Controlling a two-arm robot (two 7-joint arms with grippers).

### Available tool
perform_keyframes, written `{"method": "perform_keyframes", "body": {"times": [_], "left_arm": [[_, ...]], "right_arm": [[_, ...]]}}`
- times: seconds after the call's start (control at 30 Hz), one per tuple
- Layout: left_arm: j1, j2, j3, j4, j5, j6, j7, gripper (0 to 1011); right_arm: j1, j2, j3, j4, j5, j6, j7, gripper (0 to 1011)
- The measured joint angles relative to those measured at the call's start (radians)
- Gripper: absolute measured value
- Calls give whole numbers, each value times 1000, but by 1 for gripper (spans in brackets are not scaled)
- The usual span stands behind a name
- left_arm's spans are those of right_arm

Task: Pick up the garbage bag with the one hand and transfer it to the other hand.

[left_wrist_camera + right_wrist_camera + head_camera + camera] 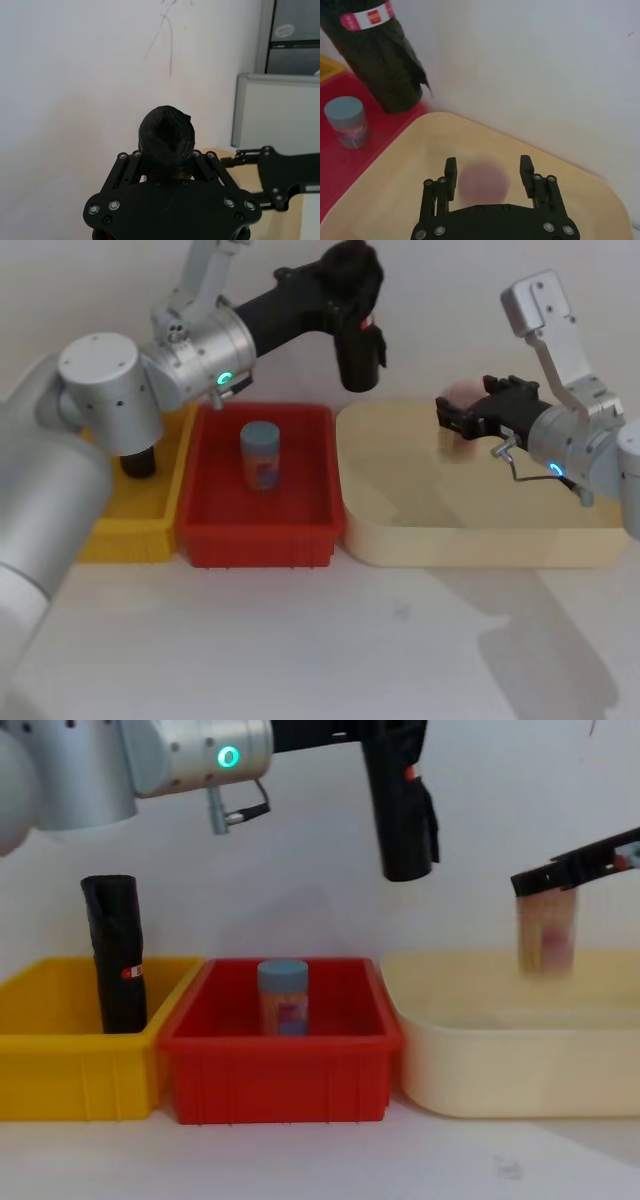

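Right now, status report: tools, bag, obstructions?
Left tool shut on garbage bag, high over red bin's right edge. Right tool open over beige tray. Blurred pinkish thing between its fingers.

Plain white wall point(75, 75) behind – faint thin scribble marks point(167, 40) up high. White tabletop point(300, 660) w/ soft shadows, even light. Pale grey panel point(277, 110) & dark cabinet point(295, 35) past the wall's edge.

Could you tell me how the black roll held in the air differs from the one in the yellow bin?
The held garbage bag hangs clamped in the left gripper, above the red bin. The other roll stands in the yellow bin, ungripped. The held one trails a loose plastic flap, and the other shows none. Both are black, upright and red-labelled.
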Motion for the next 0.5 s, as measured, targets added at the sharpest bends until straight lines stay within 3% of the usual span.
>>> {"method": "perform_keyframes", "body": {"times": [0.27, 0.5], "left_arm": [[-43, -48, 17, 81, -11, -32, -22, 348], [-63, -70, 25, 118, -15, -47, -32, 348]], "right_arm": [[1, 3, 5, 13, -3, 5, -1, 955], [1, 5, 8, 14, -3, 4, 4, 1001]]}}
